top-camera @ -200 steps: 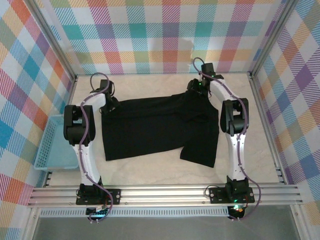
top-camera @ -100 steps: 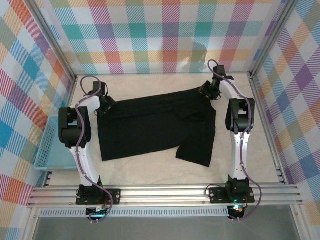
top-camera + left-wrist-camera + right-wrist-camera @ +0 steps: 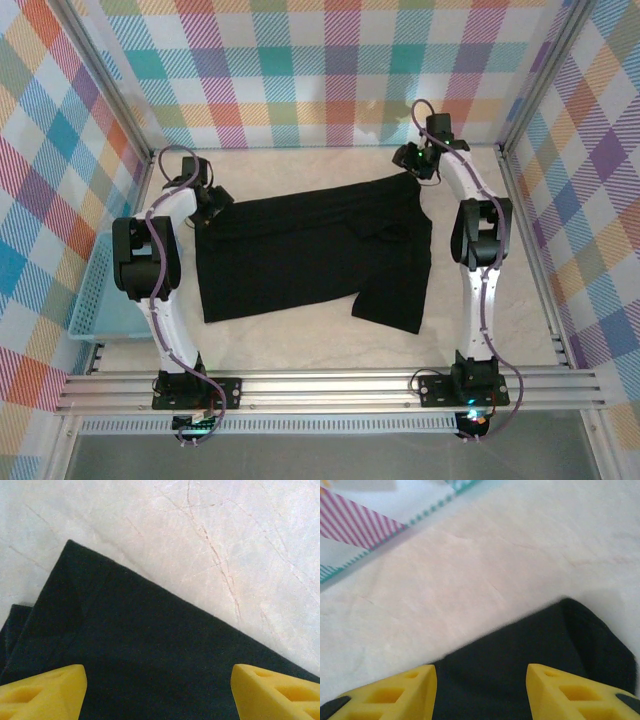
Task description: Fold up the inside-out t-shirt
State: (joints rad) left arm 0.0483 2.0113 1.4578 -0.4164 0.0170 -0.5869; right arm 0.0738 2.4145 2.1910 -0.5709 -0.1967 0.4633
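Observation:
The inside-out t-shirt (image 3: 300, 250) lies spread flat and black on the pale table, with one part reaching toward the front right. My left gripper (image 3: 208, 203) hovers over its far left corner. In the left wrist view the yellow fingers (image 3: 45, 690) stand wide apart with the t-shirt (image 3: 150, 645) flat beneath, so the left gripper (image 3: 157, 680) is open and holds nothing. My right gripper (image 3: 413, 166) sits at the far right corner. It is open too (image 3: 480, 680), with the cloth edge (image 3: 520, 640) lying below its fingers (image 3: 560, 695).
A light blue basket (image 3: 105, 290) stands on the table's left side beside the left arm. Plaid walls enclose the back and sides. An aluminium rail (image 3: 320, 385) runs along the front, with bare table (image 3: 300, 345) between it and the shirt.
Both grippers moved outward and toward the back wall. The shirt shifted left and its right part flattened. The left gripper's fingers opened wider.

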